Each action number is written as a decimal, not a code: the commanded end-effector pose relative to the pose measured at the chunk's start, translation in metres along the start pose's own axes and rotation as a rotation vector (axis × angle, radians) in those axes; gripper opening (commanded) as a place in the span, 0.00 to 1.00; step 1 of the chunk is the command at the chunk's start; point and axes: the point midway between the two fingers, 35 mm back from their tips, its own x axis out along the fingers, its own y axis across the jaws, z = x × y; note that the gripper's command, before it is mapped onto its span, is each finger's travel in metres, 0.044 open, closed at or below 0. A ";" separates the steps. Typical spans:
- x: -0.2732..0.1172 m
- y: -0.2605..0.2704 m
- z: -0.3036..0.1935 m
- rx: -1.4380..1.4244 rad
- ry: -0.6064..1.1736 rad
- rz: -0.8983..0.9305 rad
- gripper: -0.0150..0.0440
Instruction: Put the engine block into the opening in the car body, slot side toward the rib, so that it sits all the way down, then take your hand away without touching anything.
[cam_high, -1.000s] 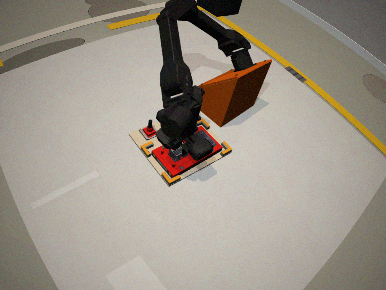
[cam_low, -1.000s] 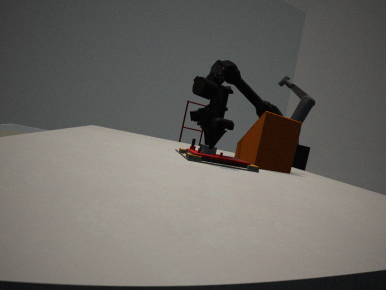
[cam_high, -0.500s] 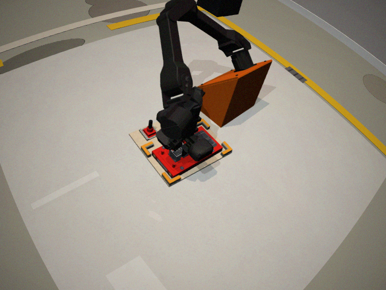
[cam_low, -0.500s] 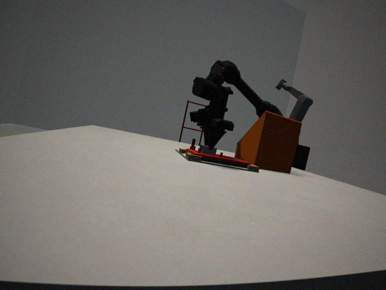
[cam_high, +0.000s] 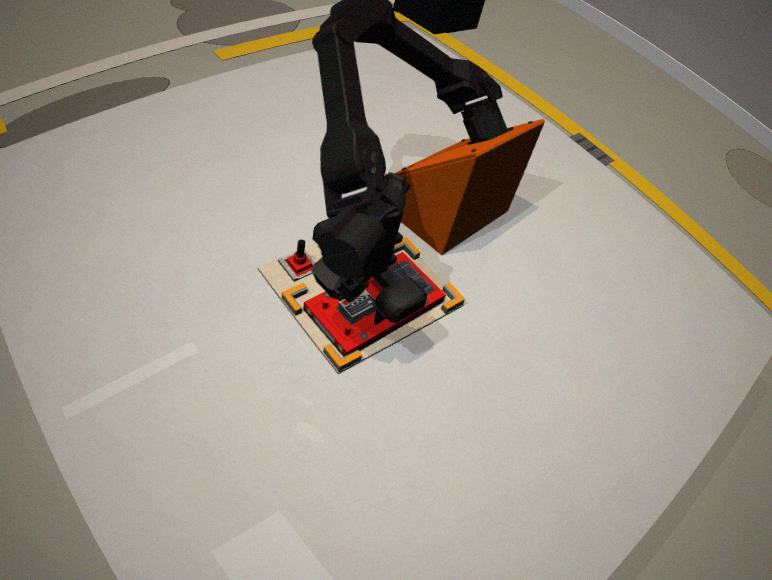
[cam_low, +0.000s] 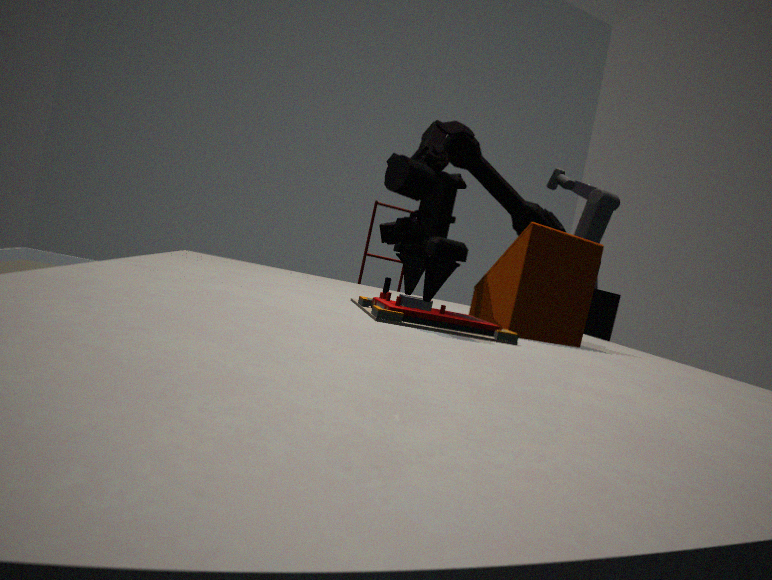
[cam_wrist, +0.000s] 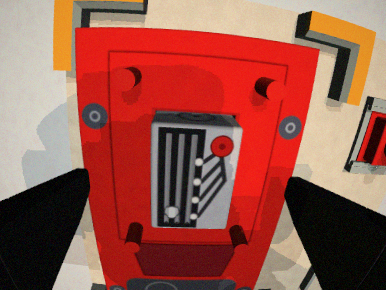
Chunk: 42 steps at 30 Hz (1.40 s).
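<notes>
The red car body (cam_high: 333, 319) (cam_low: 461, 316) (cam_wrist: 131, 175) lies flat within corner brackets. The grey engine block (cam_high: 356, 307) (cam_low: 415, 303) (cam_wrist: 195, 165), with black stripes and a red round cap on top, sits in the car body's opening among the red pegs. Its top stands above the red surface, and part of its dark side wall shows in the wrist view. My gripper (cam_low: 418, 297) (cam_wrist: 191, 184) is open, with one fingertip on each side of the block, wide apart from it. The exterior view shows the fingertips close above the car body. The rib and the block's underside are hidden.
Orange corner brackets (cam_high: 452, 298) (cam_low: 388, 313) (cam_wrist: 365, 55) stand around the car body on a beige board (cam_high: 274, 272). A red part with a black upright knob (cam_high: 299, 256) (cam_low: 386, 288) sits in a small frame beside it. An orange wedge-shaped box (cam_high: 480, 187) (cam_low: 552, 286) stands behind.
</notes>
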 end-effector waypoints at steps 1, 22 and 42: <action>0.000 0.000 0.000 0.000 0.001 0.000 1.00; -0.013 0.000 0.000 -0.006 0.003 -0.006 0.69; -0.013 0.000 0.000 -0.006 0.003 -0.006 0.25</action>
